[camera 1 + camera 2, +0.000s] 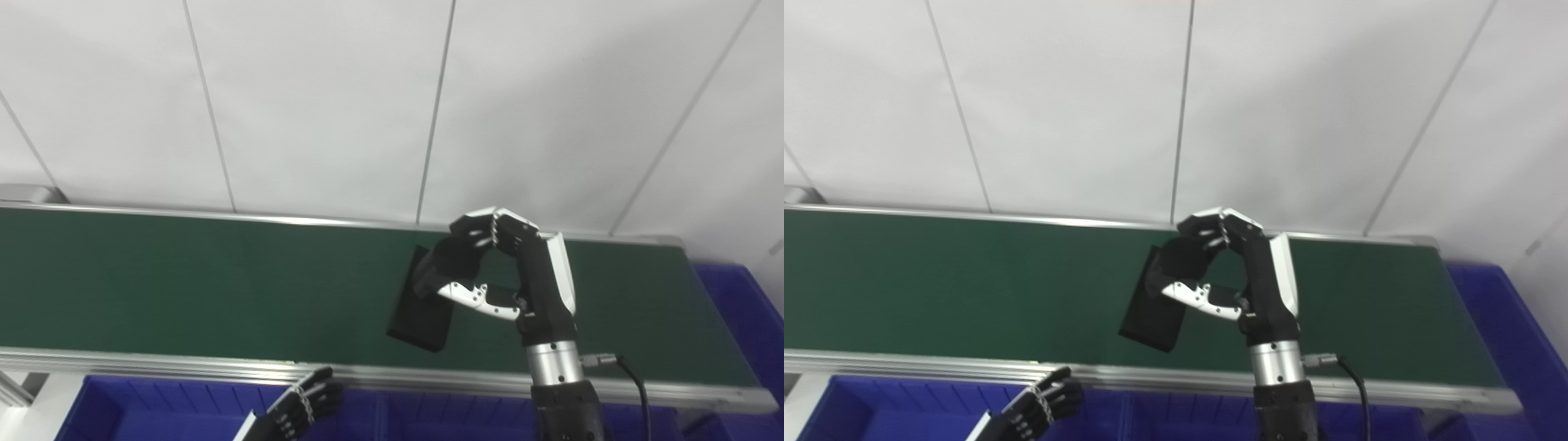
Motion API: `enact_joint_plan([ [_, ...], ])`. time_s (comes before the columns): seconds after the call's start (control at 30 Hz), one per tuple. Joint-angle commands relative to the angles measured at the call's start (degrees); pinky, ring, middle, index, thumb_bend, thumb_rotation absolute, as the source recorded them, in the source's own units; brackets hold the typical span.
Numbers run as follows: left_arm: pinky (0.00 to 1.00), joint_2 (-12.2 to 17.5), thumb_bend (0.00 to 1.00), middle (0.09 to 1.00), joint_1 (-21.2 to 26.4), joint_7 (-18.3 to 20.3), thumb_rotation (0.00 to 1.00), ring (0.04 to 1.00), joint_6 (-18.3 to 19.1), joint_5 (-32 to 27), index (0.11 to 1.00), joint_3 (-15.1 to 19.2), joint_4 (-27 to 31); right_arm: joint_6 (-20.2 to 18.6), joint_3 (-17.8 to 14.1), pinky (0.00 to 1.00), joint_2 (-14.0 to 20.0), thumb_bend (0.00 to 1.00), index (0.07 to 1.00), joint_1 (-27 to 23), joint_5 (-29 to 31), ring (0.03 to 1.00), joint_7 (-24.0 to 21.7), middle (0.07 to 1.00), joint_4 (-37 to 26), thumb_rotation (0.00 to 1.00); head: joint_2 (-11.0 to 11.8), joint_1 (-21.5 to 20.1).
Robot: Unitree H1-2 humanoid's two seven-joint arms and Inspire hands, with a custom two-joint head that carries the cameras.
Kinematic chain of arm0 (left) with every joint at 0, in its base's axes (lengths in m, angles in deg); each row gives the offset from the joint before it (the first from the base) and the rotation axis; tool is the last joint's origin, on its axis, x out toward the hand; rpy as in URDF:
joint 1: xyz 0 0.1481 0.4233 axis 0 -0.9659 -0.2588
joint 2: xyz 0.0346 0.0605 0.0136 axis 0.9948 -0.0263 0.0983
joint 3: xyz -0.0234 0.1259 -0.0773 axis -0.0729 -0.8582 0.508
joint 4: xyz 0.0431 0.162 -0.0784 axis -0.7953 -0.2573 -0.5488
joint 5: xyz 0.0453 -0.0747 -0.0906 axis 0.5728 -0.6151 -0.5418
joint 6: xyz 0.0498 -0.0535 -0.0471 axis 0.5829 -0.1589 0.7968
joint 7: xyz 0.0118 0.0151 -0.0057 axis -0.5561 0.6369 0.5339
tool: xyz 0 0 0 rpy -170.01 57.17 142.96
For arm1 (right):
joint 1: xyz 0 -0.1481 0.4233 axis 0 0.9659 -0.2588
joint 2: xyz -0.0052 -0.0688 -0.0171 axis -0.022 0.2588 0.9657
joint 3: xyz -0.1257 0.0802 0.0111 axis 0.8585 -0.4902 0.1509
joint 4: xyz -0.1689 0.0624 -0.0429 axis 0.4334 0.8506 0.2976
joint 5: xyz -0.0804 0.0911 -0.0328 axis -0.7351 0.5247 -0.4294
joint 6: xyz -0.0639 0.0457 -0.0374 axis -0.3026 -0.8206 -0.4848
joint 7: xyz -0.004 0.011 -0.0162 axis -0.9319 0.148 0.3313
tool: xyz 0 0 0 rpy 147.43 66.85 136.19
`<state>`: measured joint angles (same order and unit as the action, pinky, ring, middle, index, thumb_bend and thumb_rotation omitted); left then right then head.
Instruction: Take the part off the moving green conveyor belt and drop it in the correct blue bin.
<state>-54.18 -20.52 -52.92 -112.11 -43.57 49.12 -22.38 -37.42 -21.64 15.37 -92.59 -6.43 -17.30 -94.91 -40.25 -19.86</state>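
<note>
Gripping black part (421,312) over green belt (184,282) — right hand (490,269) — blue bins (153,404) below

No legible text, labels, brand marks, numbers or signs in either eye view. Checked surfaces: green conveyor belt (214,282) plain; its aluminium frame rail (184,364) unmarked; black flat part (422,312) blank on visible face; blue bins (153,404) show no lettering; white wall panels (318,104) bare. Right hand (490,269) and left hand (300,404) carry no readable markings at this resolution.
</note>
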Motion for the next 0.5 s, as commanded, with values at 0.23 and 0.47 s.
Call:
enact_joint_plan([
  [0.23, 0.78, 2.4, 0.96, 0.818, 0.1, 0.3, 0.59, 0.796, 1.6, -2.1, 0.873, 0.8, 5.6, -2.2, 1.6, 0.32, -2.7, 0.5, 0.518, 7.0, -2.1, 0.447, -0.2, 0.515, -9.2, 0.0, -2.9, -1.4],
  [0.47, 0.78, 3.5, 0.97, 0.808, 0.0, 0.4, 0.58, 0.782, 2.9, -3.1, 0.865, 1.1, 7.2, -1.7, 3.3, 0.32, -4.5, 0.5, 0.512, 13.2, -3.2, 0.451, 0.1, 0.521, -12.7, 0.0, -3.7, -2.2],
])
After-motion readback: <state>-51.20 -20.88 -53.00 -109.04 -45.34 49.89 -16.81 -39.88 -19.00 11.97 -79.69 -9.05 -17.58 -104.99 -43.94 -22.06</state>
